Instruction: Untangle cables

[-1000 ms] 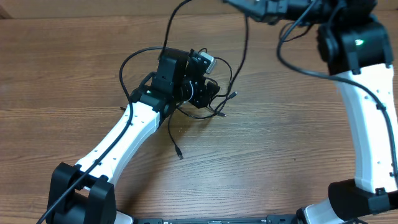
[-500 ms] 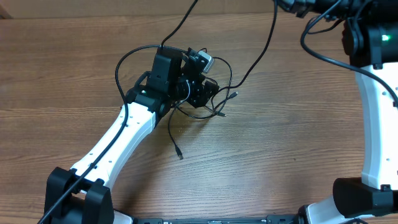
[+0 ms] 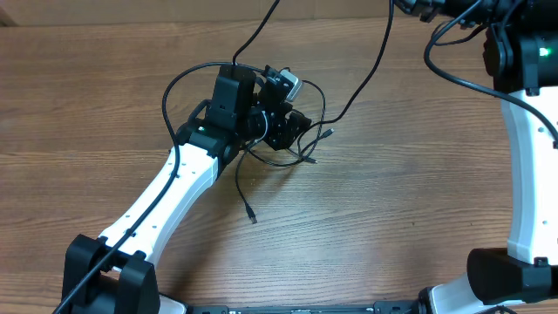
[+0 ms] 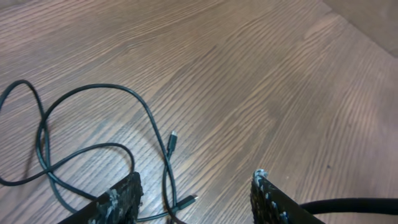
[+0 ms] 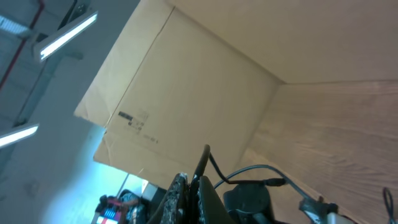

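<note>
Thin black cables (image 3: pixel 307 155) lie tangled on the wooden table around my left gripper (image 3: pixel 292 124). One loose end with a plug (image 3: pixel 253 218) trails toward the front, and another plug (image 3: pixel 329 133) lies to the right. In the left wrist view my left gripper (image 4: pixel 196 186) is open and high above the cable loops (image 4: pixel 93 149), with two plugs (image 4: pixel 173 137) between its fingers. My right gripper (image 5: pixel 191 183) is raised at the back right, mostly out of the overhead view, and is shut on a thin black cable (image 5: pixel 202 160) that rises from the tangle.
A cardboard box (image 5: pixel 186 81) stands beyond the table's far edge. The left arm (image 3: pixel 166 187) crosses the front left of the table and the right arm (image 3: pixel 523 148) stands along the right side. Thicker arm cables (image 3: pixel 453 74) hang near the right arm.
My right gripper has moved right and further back with the cable, drawing that strand up and to the right. The left arm has shifted slightly; the tangle stays around it.
</note>
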Robot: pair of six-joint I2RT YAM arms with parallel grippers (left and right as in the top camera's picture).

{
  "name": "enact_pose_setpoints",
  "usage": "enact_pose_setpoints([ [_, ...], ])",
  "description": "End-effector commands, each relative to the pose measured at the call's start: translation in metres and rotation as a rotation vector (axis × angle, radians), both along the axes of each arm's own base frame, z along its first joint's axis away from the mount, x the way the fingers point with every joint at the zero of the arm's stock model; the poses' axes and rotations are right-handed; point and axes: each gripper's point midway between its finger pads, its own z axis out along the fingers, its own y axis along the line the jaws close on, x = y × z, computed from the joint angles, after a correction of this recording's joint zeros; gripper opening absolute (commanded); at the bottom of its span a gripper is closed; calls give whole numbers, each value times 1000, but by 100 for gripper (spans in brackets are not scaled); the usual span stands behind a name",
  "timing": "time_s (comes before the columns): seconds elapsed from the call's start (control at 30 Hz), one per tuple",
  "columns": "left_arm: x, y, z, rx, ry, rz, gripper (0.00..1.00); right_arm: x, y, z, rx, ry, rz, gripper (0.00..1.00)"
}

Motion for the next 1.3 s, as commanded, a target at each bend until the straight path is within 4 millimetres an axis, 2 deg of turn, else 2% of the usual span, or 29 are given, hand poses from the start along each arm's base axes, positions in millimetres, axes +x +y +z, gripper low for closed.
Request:
enact_pose_setpoints([
  [0.0, -10, -7, 19, -71, -3, -55, 57, 13, -14, -3, -20, -10, -75, 4],
  [0.2, -22, -21, 37, -164, -24, -167, 58, 17, -18, -21, -58, 19, -82, 4],
  [0.43, -41, -34, 55, -255, -49, -317, 59, 23, -17, -30, -61, 43, -77, 4],
  [0.73, -49, -38, 61, -292, -51, -368, 59, 31, -15, -45, -65, 89, -68, 4],
  [0.87, -62, -41, 71, -342, -64, -457, 60, 34, -14, -49, -65, 101, -67, 4],
  [1.03, -88, -45, 91, -442, -106, -634, 60, 34, -12, -50, -66, 101, -62, 4],
  [1.27, -81, -45, 88, -418, -118, -599, 60, 27, -5, -49, -58, 103, -18, 4],
])
